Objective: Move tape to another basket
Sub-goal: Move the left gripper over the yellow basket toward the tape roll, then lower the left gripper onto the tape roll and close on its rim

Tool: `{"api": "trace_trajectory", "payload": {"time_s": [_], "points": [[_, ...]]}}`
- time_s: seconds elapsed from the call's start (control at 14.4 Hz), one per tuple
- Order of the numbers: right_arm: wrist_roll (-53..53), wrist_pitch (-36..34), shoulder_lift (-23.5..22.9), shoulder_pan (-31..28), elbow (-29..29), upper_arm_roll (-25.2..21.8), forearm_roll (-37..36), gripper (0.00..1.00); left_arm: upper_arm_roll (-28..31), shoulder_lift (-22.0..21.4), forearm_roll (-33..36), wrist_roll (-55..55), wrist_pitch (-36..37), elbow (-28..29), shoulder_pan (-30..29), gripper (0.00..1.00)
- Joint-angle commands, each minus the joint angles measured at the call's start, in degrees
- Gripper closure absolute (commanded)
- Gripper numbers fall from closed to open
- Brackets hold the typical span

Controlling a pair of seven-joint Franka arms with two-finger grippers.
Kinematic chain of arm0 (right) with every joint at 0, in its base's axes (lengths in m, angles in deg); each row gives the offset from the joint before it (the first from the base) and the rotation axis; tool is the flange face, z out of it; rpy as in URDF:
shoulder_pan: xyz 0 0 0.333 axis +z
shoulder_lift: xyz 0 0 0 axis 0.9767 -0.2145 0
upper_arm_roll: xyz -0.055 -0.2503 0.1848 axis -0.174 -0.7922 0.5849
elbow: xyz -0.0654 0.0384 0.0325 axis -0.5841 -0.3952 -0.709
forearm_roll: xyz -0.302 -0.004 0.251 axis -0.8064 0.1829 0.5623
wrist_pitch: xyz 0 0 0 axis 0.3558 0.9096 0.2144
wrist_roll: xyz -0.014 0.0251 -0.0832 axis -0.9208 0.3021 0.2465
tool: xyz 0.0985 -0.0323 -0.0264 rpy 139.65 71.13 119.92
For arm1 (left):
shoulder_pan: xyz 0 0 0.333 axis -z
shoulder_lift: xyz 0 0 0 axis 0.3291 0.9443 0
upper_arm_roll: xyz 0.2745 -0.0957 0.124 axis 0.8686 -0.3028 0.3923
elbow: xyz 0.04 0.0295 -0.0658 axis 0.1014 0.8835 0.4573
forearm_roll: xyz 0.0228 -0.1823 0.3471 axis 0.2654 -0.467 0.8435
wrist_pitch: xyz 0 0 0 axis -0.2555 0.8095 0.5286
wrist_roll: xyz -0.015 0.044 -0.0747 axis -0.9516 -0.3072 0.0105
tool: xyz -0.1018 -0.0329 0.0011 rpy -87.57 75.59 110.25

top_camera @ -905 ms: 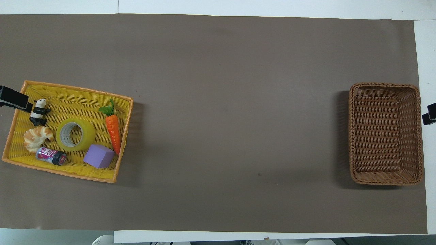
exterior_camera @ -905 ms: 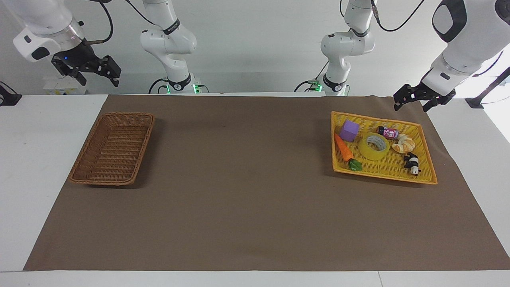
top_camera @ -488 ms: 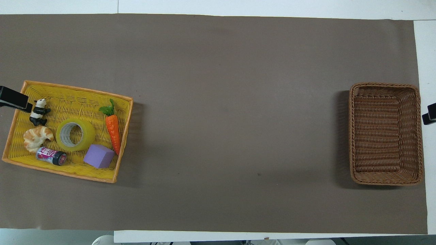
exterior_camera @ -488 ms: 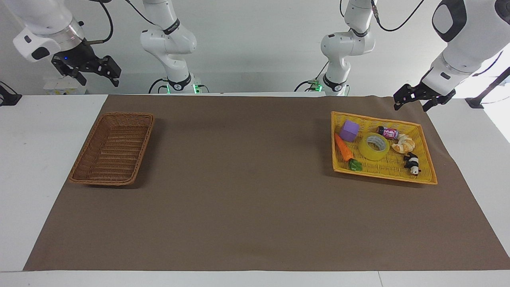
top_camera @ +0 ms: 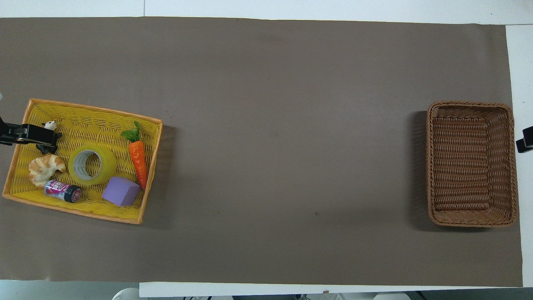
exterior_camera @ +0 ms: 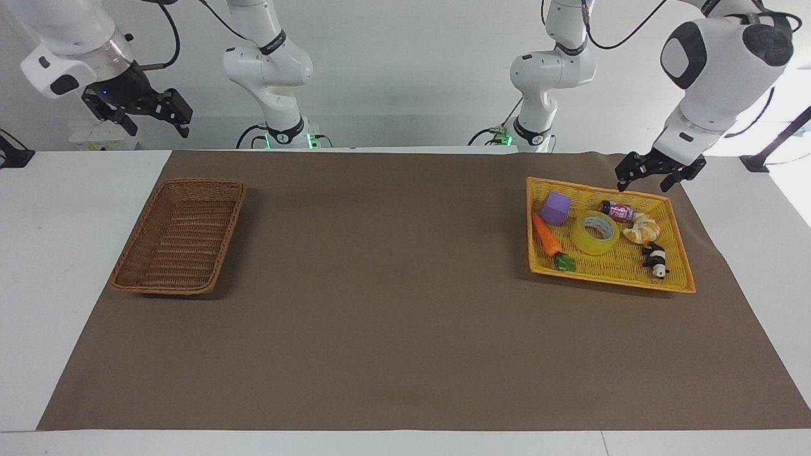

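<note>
The tape [exterior_camera: 594,232] [top_camera: 92,164], a yellow roll with a pale core, lies flat in the middle of the yellow mesh basket [exterior_camera: 608,279] [top_camera: 95,111]. The brown wicker basket [exterior_camera: 203,183] [top_camera: 470,104] stands with nothing in it at the right arm's end of the table. My left gripper [exterior_camera: 643,183] [top_camera: 29,134] hangs open over the yellow basket's rim, above the tape and not touching it, with nothing between its fingers. My right gripper [exterior_camera: 157,128] [top_camera: 525,140] waits open and raised beside the wicker basket, holding nothing.
Around the tape in the yellow basket lie a purple cube [exterior_camera: 555,207], a toy carrot [exterior_camera: 545,234], a small can [exterior_camera: 618,210], a croissant [exterior_camera: 642,228] and a panda figure [exterior_camera: 656,259]. A brown mat [exterior_camera: 393,285] covers the table between the two baskets.
My left gripper has come down a little over the yellow basket's rim. The right gripper, the tape and both baskets have not moved.
</note>
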Motion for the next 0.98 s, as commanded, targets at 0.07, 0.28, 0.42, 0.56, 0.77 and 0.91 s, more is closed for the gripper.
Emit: {"api": "trace_trajectory", "payload": {"time_s": [0.07,0.28,0.42,0.56,0.77,0.91], "points": [[1.3,-0.16,1.35,-0.68,1.46,0.32,0.85,0.0,-0.1,0.32,0.83,-0.19,-14.54,10.66,-2.04,0.0],[1.3,-0.16,1.35,-0.68,1.46,0.32,0.85,0.0,-0.1,4.9,0.91,0.34,-18.16,10.84,-4.06,0.0],[1.3,-0.16,1.35,-0.68,1.46,0.32,0.85,0.0,-0.01,5.18,0.83,1.82,-18.43,12.33,-4.33,0.01],[1.3,-0.16,1.35,-0.68,1.46,0.32,0.85,0.0,-0.01,5.44,0.83,4.9,-19.31,13.92,-5.12,0.01],[1.3,-0.08,1.35,-0.68,1.46,0.32,0.85,0.0,-0.01,5.97,0.92,5.08,-21.86,17.17,-5.04,0.1],[1.3,-0.16,1.35,-0.68,1.46,0.32,0.85,0.0,-0.01,6.23,0.83,4.65,-21.6,17.09,-5.12,0.26]]}}
